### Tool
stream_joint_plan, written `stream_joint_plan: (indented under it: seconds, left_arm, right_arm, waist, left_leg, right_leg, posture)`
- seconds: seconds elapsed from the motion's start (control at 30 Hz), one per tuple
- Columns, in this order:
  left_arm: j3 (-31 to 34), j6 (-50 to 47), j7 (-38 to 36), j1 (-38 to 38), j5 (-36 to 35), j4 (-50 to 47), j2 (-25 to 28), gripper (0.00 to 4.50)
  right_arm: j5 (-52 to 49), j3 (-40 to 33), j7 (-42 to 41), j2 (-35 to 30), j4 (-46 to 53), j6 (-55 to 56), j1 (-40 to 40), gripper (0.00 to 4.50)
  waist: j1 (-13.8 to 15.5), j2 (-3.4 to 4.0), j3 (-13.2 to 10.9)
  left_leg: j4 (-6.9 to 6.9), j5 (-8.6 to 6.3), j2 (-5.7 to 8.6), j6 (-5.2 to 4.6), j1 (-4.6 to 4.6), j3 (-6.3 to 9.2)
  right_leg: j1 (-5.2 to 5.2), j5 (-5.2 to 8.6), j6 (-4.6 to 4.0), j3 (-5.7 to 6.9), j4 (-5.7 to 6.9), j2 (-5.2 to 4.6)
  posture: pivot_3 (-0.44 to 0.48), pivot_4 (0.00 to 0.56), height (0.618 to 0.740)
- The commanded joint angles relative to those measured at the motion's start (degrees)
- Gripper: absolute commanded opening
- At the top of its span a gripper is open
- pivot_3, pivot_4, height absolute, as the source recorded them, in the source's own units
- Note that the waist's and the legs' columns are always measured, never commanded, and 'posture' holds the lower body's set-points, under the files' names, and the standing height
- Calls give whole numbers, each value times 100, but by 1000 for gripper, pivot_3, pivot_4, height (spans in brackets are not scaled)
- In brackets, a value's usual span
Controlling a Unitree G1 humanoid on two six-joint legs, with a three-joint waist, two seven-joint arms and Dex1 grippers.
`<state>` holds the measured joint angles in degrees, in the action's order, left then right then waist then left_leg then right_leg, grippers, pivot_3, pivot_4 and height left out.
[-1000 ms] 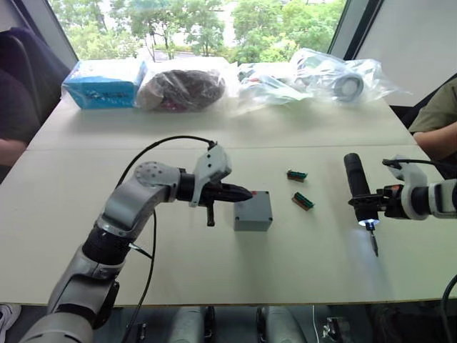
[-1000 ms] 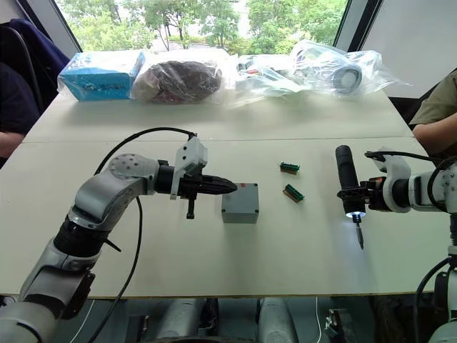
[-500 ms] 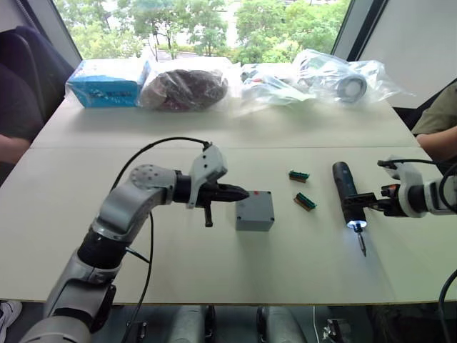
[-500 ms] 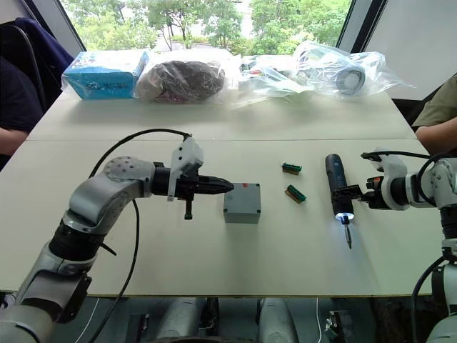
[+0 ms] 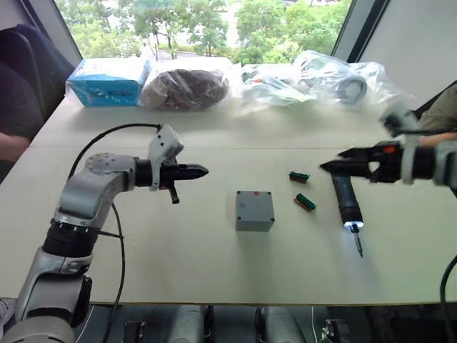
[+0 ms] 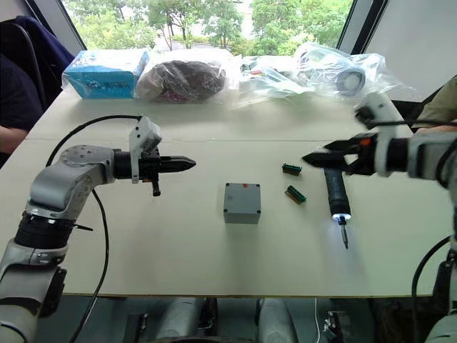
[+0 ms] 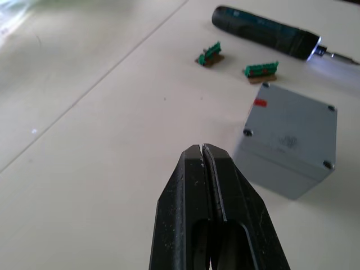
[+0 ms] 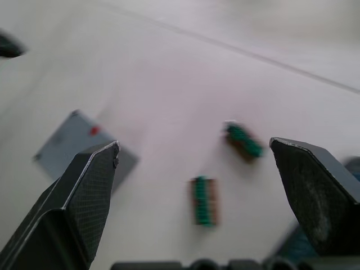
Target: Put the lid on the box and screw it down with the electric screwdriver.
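The grey box (image 5: pixel 254 223) stands mid-table with the lid (image 5: pixel 254 204) sitting flush on top; screw heads show at the lid's corners (image 7: pixel 295 132). To its right the dark electric screwdriver (image 5: pixel 346 199) lies flat on the table, its tip light on and its bit pointing toward me. My right gripper (image 6: pixel 314 153) hovers open and empty over the screwdriver's rear end, its fingers (image 8: pixel 84 191) spread wide. My left gripper (image 5: pixel 203 171) is shut on nothing and hangs in the air well to the left of the box, pointing at it.
Two small green-and-brown connector pieces (image 5: pixel 298 175) (image 5: pixel 303 201) lie between box and screwdriver. Along the far edge sit a blue packet (image 5: pixel 105 82) and several plastic bags (image 5: pixel 187 87). A person's arm (image 5: pixel 437 114) is at the right edge, another person (image 5: pixel 11 107) at the left.
My right gripper has let go of the screwdriver, which now lies on the table, and has risen open above it. My left gripper has drawn back leftward from the box.
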<state>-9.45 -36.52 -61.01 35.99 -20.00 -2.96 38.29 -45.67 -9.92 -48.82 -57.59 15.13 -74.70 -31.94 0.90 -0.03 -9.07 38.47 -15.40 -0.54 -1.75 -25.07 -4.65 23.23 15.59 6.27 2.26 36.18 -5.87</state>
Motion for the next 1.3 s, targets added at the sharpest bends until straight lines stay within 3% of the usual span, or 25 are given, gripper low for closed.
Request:
stream_joint_plan:
  seconds: [0.03,0.2,0.43,0.77,0.87,1.0,1.13,1.3]
  left_arm:
    - [-491,389,-55,-4,427,32,-71,0]
    - [-829,504,-181,-42,549,-2,-295,0]
    - [-1303,873,-244,176,930,313,-701,0]
    - [-1301,1423,4,722,1380,1119,-1262,0]
    - [-1187,1549,-14,820,1463,1245,-1157,0]
    - [-1116,1512,-135,729,1530,1136,-796,0]
    - [-1204,1335,-582,343,1429,605,-258,0]
    - [-1215,929,-806,-16,1191,36,-213,0]
  right_arm:
    - [260,519,-16,55,1154,741,655,4461]
    - [866,1241,-33,-6,1545,1533,1328,4461]
    - [1284,1875,121,461,1447,1917,1297,4461]
    - [610,1571,578,1275,1930,1094,1440,4461]
    - [315,1229,672,1301,2173,785,1570,4461]
    - [390,934,491,764,2247,921,1660,4461]
    - [1067,1202,387,278,1741,1585,1445,4461]
    - [1753,1697,192,328,1085,2442,1103,4461]
  waist:
    - [4,0,0]
    - [-18,-2,-1]
    - [-13,-2,-1]
    - [-6,-4,-2]
    - [-9,-4,-2]
    - [-17,-4,-2]
    - [-39,-3,-2]
    - [9,-4,-2]
  left_leg:
    - [9,0,0,0,-2,1]
    - [61,-18,-2,-28,-28,6]
    - [68,-16,-3,-26,-25,6]
    - [72,-17,-2,-28,-27,10]
    - [72,-17,-2,-28,-27,9]
    - [72,-20,-2,-32,-27,9]
    - [70,-23,-5,-37,-25,8]
    - [72,-21,-4,-35,-26,8]
  right_leg:
    - [-2,0,0,0,1,0]
    - [4,-5,9,1,8,1]
    - [2,-9,16,0,12,2]
    - [1,-9,17,2,15,3]
    - [1,-10,17,2,15,2]
    - [1,-10,17,2,15,2]
    - [3,-9,16,1,16,3]
    - [1,-9,16,2,16,3]
  posture:
    - [0,150,740]
    - [0,150,740]
    - [0,150,740]
    - [0,150,740]
    - [0,150,740]
    - [0,150,740]
    - [0,150,740]
    - [0,150,740]
